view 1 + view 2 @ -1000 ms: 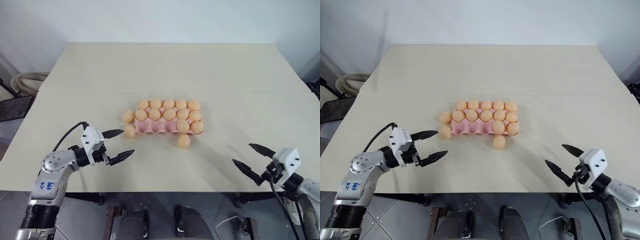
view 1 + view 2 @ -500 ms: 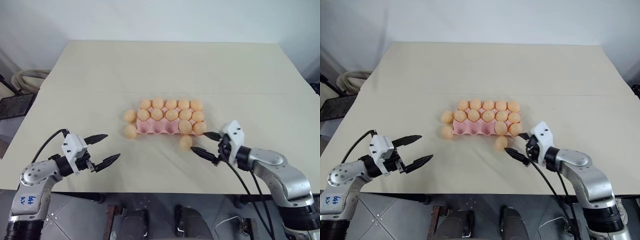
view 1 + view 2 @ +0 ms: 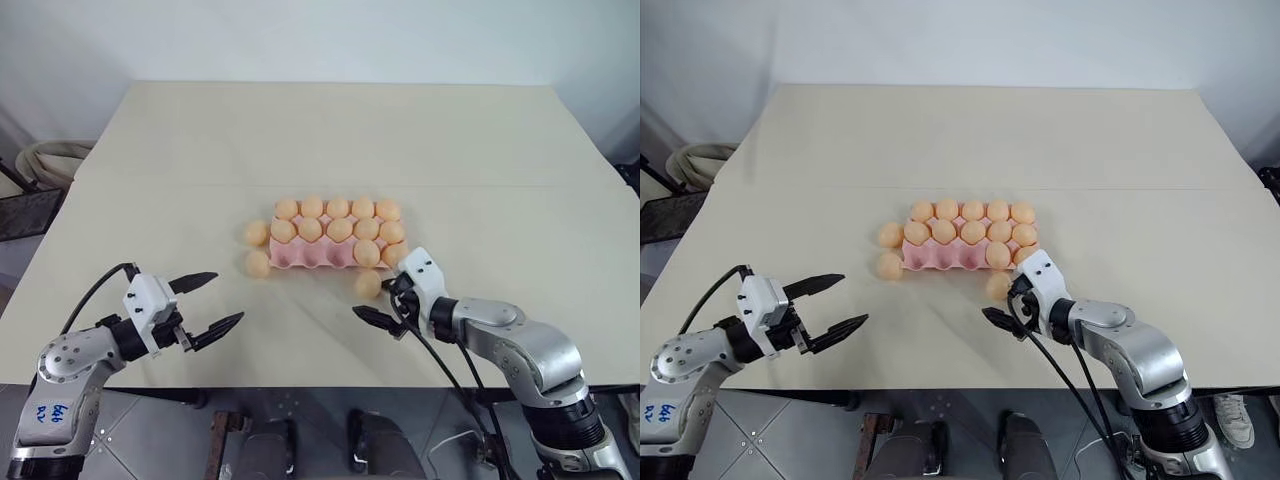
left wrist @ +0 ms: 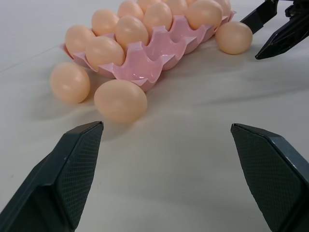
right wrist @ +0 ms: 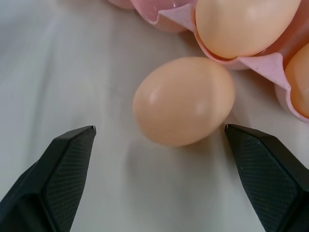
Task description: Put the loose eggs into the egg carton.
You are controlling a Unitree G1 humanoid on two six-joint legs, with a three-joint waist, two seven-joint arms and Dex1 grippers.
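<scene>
My right gripper [image 3: 381, 297] stood open at lower centre of frame, fingers either side of loose egg [image 3: 367, 284], not touching it. My left gripper [image 3: 207, 303] open at lower left, empty. Egg carton [image 3: 305, 258] at centre of table [image 3: 320, 140], three front cups bare. Two more loose eggs [image 3: 257, 247] at its left end.

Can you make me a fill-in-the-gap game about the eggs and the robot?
1. The egg carton is the colour ____.
2. ____ loose eggs lie on the table outside the carton.
3. The right gripper, fingers open, reaches for the loose egg by the carton's ____ edge.
4. The left gripper holds ____.

Missing words: pink; three; near; nothing
</scene>
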